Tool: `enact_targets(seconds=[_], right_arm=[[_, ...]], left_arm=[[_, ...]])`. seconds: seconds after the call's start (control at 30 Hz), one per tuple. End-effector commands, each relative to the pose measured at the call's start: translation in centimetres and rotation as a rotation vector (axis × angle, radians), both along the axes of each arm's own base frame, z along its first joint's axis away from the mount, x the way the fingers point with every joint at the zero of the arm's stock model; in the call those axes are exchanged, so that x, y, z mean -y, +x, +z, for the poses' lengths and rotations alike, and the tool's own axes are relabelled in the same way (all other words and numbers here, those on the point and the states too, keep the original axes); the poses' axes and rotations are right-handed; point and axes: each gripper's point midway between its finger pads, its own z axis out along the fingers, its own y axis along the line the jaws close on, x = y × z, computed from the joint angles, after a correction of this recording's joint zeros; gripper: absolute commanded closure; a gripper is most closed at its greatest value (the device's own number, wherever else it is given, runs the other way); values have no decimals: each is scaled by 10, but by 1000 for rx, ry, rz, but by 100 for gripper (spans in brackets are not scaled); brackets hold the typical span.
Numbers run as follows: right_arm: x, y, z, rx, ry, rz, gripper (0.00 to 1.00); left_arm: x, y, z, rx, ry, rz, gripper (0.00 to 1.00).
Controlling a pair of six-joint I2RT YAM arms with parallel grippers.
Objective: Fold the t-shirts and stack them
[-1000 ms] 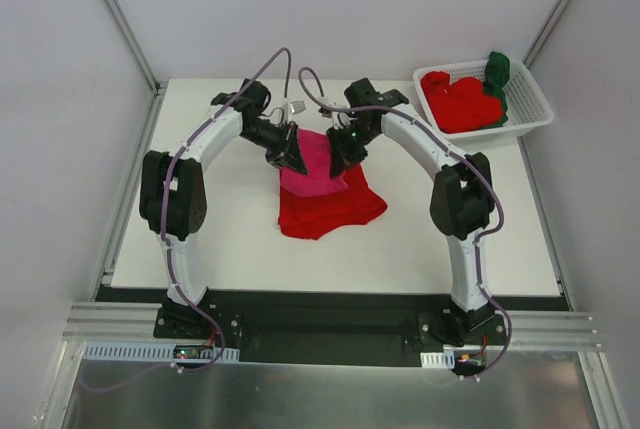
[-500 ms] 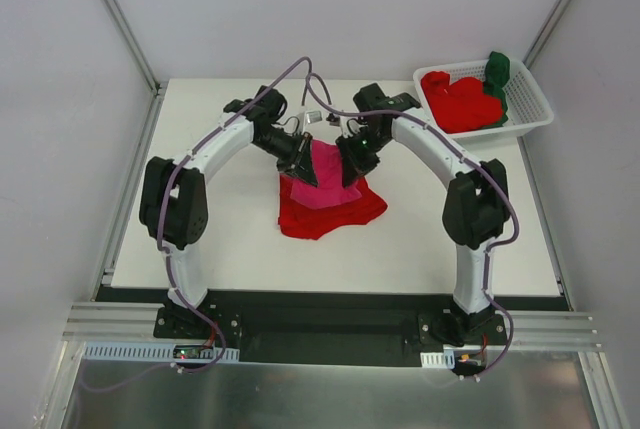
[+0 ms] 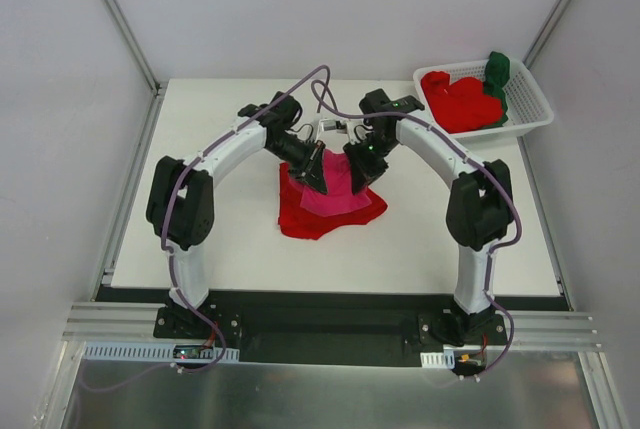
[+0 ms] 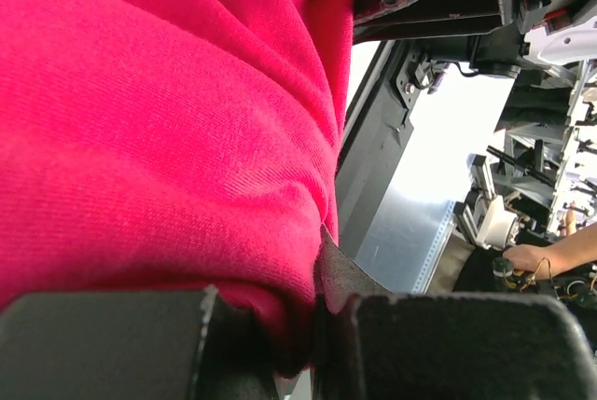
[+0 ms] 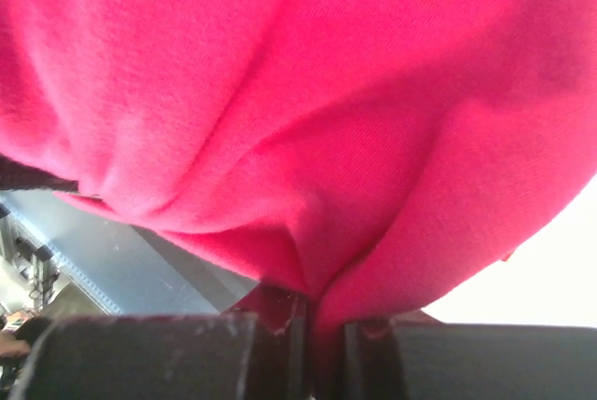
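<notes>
A magenta-pink t-shirt [image 3: 336, 191] hangs between my two grippers, over a folded bright red t-shirt [image 3: 330, 214] that lies flat on the white table [image 3: 220, 229]. My left gripper [image 3: 320, 177] is shut on the pink cloth's left side. My right gripper [image 3: 355, 171] is shut on its right side. In the left wrist view the pink t-shirt [image 4: 159, 120] fills most of the frame, its fold pinched between the black fingers [image 4: 438, 344]. The right wrist view shows the same pink t-shirt [image 5: 308, 111] bunched down into the closed jaws.
A white slotted basket [image 3: 530, 97] stands at the table's far right corner, holding crumpled red t-shirts [image 3: 460, 101] and a dark green one [image 3: 497, 74]. Grey walls close in the table on the left, the right and the back.
Both grippers have swung toward the table's near side and a little to the right, carrying the pink t-shirt's held edge forward over the red one.
</notes>
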Motion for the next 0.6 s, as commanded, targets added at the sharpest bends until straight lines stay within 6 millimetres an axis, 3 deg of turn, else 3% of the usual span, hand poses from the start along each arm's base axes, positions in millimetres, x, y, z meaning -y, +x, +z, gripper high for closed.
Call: enact_targets(seconds=[0.0, 0.37, 0.57], right_arm=[[17, 43, 14, 173, -41, -25, 99], [9, 59, 1, 167, -42, -28, 99], [7, 57, -7, 142, -44, -24, 99]], left_arm=[[-4, -16, 1, -89, 29, -30, 100], [-8, 10, -17, -134, 41, 14, 100], [-10, 2, -20, -168, 40, 9, 100]])
